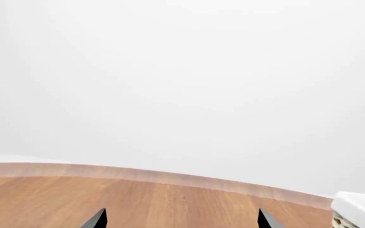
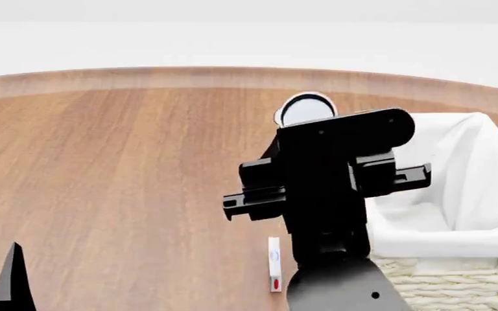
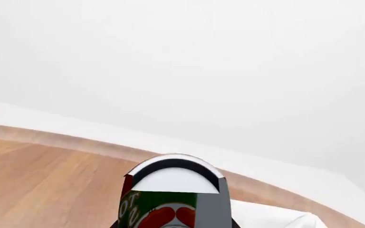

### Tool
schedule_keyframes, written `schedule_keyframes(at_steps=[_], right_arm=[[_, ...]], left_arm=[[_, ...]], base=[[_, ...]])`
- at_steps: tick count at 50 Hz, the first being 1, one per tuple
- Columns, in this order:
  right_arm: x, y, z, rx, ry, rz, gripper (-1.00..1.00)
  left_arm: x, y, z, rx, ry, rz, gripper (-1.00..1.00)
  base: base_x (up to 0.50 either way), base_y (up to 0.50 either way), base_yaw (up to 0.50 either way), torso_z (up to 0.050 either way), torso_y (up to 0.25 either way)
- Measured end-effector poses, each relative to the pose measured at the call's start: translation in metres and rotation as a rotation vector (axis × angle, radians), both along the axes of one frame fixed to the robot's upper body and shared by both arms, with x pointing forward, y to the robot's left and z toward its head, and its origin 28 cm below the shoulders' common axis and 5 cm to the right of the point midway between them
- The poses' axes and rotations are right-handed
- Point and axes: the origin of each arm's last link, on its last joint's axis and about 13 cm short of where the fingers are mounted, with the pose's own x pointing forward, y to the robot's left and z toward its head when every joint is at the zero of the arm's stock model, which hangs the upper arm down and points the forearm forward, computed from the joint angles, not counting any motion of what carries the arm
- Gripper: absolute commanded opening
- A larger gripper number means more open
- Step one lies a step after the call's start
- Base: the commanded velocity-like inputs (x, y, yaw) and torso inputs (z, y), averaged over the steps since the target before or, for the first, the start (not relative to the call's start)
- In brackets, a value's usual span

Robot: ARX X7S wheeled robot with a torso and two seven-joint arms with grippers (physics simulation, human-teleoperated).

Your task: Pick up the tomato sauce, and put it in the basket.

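My right gripper (image 3: 169,223) is closed on the can (image 3: 169,194) and holds it above the table (image 2: 119,188), with the basket (image 2: 456,194) just off to its right. If the grip is shallow, the can could slip as I swing right, or clip the rim and drop outside. It is a small tin with a silver top and a red and green tomato label; my left gripper (image 1: 181,219) hangs open and empty.

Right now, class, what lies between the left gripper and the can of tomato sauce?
In the head view, only bare wooden table lies between the left gripper and the tomato sauce can. The right arm hides the can's lower part.
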Motion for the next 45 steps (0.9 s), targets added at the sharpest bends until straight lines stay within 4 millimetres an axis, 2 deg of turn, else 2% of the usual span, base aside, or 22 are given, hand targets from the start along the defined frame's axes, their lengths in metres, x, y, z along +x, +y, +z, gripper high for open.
schedule_keyframes(at_steps=[8, 20, 35, 45], right_arm=[[0.020, -0.009, 0.016, 0.018, 0.009, -0.049, -1.00], [0.050, -0.029, 0.027, 0.053, 0.050, -0.140, -1.00], [0.078, -0.053, 0.023, 0.099, 0.120, -0.252, -1.00], [0.092, -0.066, 0.014, 0.113, 0.191, -0.314, -1.00]], left_arm=[[0.000, 0.000, -0.001, 0.000, 0.003, 0.002, 1.00], [0.000, 0.000, -0.002, 0.001, 0.005, 0.002, 1.00], [0.000, -0.002, -0.003, 0.006, 0.006, -0.002, 1.00], [0.000, -0.002, -0.004, 0.008, 0.007, -0.003, 1.00]], base=[[0.00, 0.00, 0.00, 0.000, 0.000], [0.00, 0.00, 0.00, 0.000, 0.000], [0.00, 0.00, 0.00, 0.000, 0.000], [0.00, 0.00, 0.00, 0.000, 0.001]])
